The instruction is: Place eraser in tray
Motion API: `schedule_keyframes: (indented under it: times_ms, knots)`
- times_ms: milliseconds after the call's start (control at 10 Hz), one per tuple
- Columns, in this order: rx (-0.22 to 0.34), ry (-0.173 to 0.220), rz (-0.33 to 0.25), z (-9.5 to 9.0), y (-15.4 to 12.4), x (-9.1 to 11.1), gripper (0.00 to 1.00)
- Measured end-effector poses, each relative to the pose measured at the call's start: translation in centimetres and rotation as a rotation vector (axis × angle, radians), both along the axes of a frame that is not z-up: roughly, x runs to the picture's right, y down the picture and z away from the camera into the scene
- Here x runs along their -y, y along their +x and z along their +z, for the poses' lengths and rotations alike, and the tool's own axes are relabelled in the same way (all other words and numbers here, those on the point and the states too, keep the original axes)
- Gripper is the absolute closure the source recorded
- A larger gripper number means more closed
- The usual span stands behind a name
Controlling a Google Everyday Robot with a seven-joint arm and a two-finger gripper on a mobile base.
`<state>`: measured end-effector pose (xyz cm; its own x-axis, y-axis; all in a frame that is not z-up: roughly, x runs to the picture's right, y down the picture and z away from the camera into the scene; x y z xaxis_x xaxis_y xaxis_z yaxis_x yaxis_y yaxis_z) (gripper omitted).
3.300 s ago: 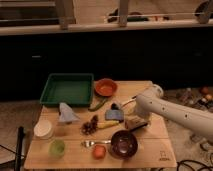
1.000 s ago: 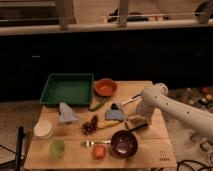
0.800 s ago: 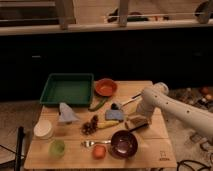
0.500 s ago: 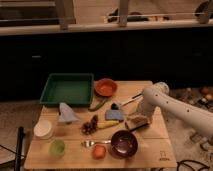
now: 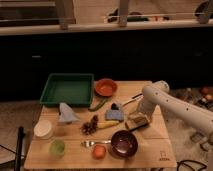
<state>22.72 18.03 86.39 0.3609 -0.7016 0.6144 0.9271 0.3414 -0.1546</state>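
Gripper (image 5: 139, 113) hovers at the eraser (image 5: 137, 121), right side, seemingly lining up a grasp for the far-left tray (image 5: 65, 103); whether it grips, cannot tell.

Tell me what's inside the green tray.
The tray shows only its bare green floor; nothing covers it. The eraser lies on the table to its right, at the gripper.
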Motion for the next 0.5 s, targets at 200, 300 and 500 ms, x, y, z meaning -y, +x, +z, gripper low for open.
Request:
schedule_keyframes:
  times_ms: [200, 300, 500]
  knots:
    - [-0.025, 0.003, 0.023, -0.43, 0.02, -0.30, 0.20]
    - [-0.038, 0.002, 0.039, -0.55, -0.02, -0.38, 0.20]
    - [-0.078, 0.000, 0.092, -0.87, 0.11, -0.62, 0.20]
